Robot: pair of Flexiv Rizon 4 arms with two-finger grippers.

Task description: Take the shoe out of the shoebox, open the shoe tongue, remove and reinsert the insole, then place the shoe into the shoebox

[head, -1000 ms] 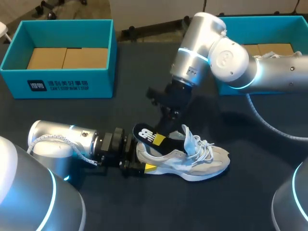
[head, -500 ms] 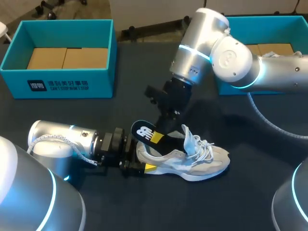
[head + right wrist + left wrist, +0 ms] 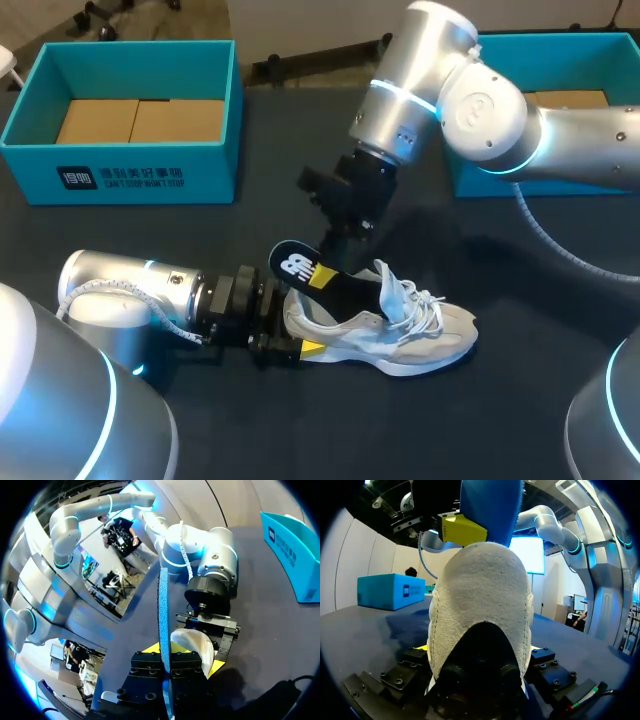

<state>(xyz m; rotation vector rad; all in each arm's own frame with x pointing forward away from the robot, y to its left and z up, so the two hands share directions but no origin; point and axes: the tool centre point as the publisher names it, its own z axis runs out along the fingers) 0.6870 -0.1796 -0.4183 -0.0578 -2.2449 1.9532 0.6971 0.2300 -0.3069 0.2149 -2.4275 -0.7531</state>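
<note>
While the fingers of our left gripper (image 3: pixel 290 328) clamp the sneaker (image 3: pixel 420 335) by its heel to steady it on the counter (image 3: pixel 300 420), our right gripper (image 3: pixel 325 275) pinches the insole (image 3: pixel 295 265), raised partly out, to slide it free.

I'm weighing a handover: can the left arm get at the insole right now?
Probably not: the left gripper is shut on the shoe at its heel, and the right gripper grips the insole at its raised end.

My tool (image 3: pixel 166 666) pinches the blue insole (image 3: pixel 163 605) edge-on; just ahead sits the white heel of the shoe (image 3: pixel 192 642), my left arm (image 3: pixel 212 572) beyond it.
</note>
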